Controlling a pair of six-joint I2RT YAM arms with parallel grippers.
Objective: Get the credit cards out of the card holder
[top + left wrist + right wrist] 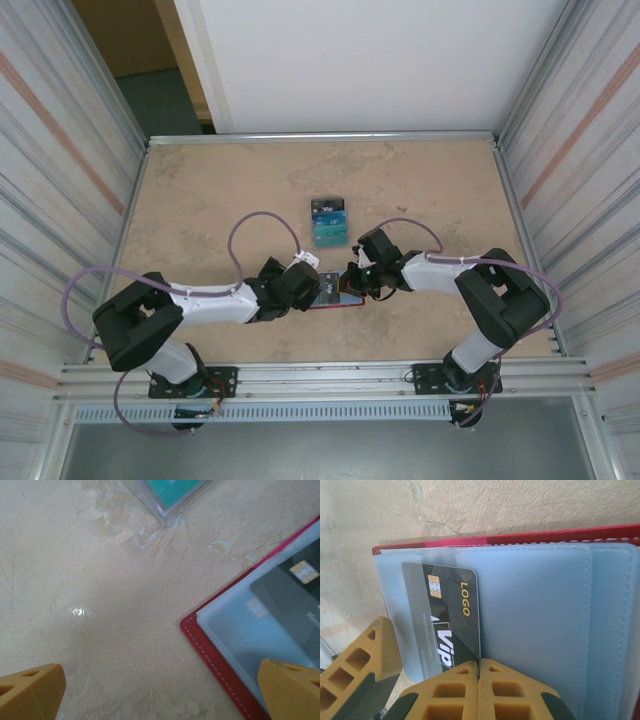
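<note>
**Inspector:** Where is the wallet?

**Assistant:** The red wallet (535, 625) lies open and flat on the tabletop (200, 200). It is about midway between the left and right edges, and nearer the near edge than the far one. Its pale clear sleeves face up.

**Inspector:** And the cards?

**Assistant:** A dark card (447, 625) with a gold chip and the words LOGO and Vip sits in the sleeve at the wallet's left end. A small pile of cards (328, 222), teal with a dark one at its far end, lies around the centre of the tabletop. The pile is just beyond the wallet and apart from it.

**Inspector:** Left gripper?

**Assistant:** The left gripper (160, 692) is spread wide and low. One finger (292, 692) is over the wallet's corner, the other over bare tabletop.

**Inspector:** Right gripper?

**Assistant:** The right gripper (479, 682) has its fingers pressed together, with the tips at the dark card's edge. I cannot tell whether the card is pinched between them.
</note>
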